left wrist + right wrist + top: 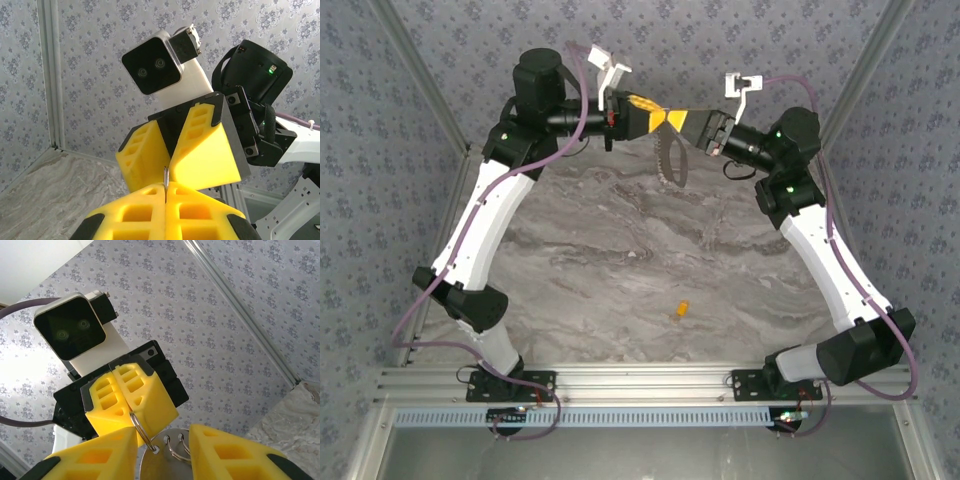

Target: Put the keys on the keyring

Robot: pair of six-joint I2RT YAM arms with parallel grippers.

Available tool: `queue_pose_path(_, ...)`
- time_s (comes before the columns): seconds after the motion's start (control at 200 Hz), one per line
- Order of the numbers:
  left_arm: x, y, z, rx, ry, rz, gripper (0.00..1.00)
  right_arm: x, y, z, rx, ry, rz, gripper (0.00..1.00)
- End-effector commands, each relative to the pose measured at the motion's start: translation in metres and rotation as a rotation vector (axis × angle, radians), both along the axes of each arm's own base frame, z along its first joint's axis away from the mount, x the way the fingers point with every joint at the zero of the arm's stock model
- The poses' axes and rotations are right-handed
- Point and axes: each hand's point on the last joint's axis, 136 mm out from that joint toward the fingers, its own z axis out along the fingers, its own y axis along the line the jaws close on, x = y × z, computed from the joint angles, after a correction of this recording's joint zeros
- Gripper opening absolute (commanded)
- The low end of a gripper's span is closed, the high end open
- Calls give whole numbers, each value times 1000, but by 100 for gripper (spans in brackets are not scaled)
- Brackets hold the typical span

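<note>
The keyring's thin metal split ring (142, 432) is pinched in my left gripper (131, 407), which is shut on it high above the far side of the table. From the ring hangs a flat metal tag (165, 467) with holes and smaller rings. In the top view the keyring (672, 160) dangles as a grey, jagged-edged piece below both grippers. My right gripper (162, 440) faces the left gripper (658, 118) tip to tip, its fingers apart with the tag between them. In the left wrist view the ring (165, 176) shows edge-on. The keys (682, 311), a tiny yellow-orange piece, lie on the table near the front.
The marble-patterned table (620, 250) is ringed by patterned walls. An aluminium rail (640, 382) runs along the near edge with both arm bases on it. The wall corner post (50, 75) stands left of the left gripper.
</note>
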Motion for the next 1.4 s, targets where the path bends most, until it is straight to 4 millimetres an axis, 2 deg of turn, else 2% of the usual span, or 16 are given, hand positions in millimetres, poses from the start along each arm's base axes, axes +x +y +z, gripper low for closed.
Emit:
queue_pose_path(0.0, -19, 5, 23, -33, -48, -43, 0, -15, 3, 19, 6, -69, 35, 31)
queue_pose_path(0.115, -21, 2, 21, -30, -40, -57, 0, -17, 4, 21, 8, -73, 40, 24)
queue_pose_path(0.37, -24, -3, 19, -28, -25, -84, 0, -16, 3, 26, 21, -85, 35, 0)
queue_pose_path(0.54, -20, -2, 19, -23, -13, -53, 0, -12, -1, 27, 35, -81, 10, 0)
queue_pose_path(0.69, -14, 3, 25, -28, -18, 6, 12, -7, -10, 29, 67, -83, -31, 0)
queue_pose_path(0.789, -7, 12, 34, -59, -7, 61, 15, -4, -17, 34, 99, -87, -53, 0)
queue_pose_path(0.884, 1, 25, 52, -157, 28, 87, 23, -2, -22, 37, 120, -93, -72, 0)
queue_pose_path(0.964, 11, 36, 59, -245, 74, 125, 34, -2, -24, 40, 133, -96, -81, 0)
queue_pose_path(1.059, 21, 48, 66, -348, 122, 169, 41, -2, -26, 44, 151, -103, -84, 0)
queue_pose_path(1.074, 21, 50, 70, -364, 126, 174, 42, -2, -26, 45, 153, -105, -84, 0)
queue_pose_path(1.109, 27, 49, 62, -379, 162, 182, 43, -2, -26, 46, 158, -106, -86, 0)
queue_pose_path(1.229, 25, 48, 64, -421, 202, 152, 43, 0, -27, 49, 171, -109, -88, 0)
queue_pose_path(1.394, 19, 33, 61, -422, 234, 120, 37, 2, -24, 49, 183, -102, -80, 0)
